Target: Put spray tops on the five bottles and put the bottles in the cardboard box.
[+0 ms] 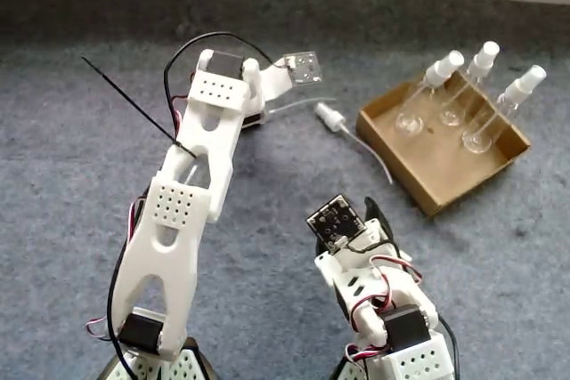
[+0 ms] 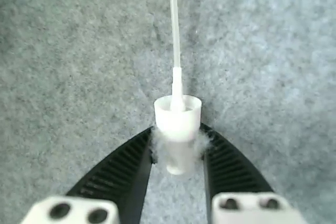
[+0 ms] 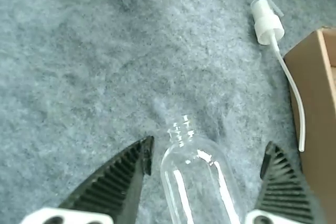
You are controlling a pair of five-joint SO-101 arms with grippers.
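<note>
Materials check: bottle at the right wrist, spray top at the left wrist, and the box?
Bottle: clear and glossy with sharp highlights. It could be plastic or glass; I can't tell which.
Spray top: opaque white plastic by the look, fairly matte, with a thin translucent tube.
Box: brown matte cardboard.

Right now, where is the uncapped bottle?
In the right wrist view, the bottle lies on the carpet between the open right jaws, its neck pointing up and slightly left, to the left of the loose spray top beside the box.
</note>
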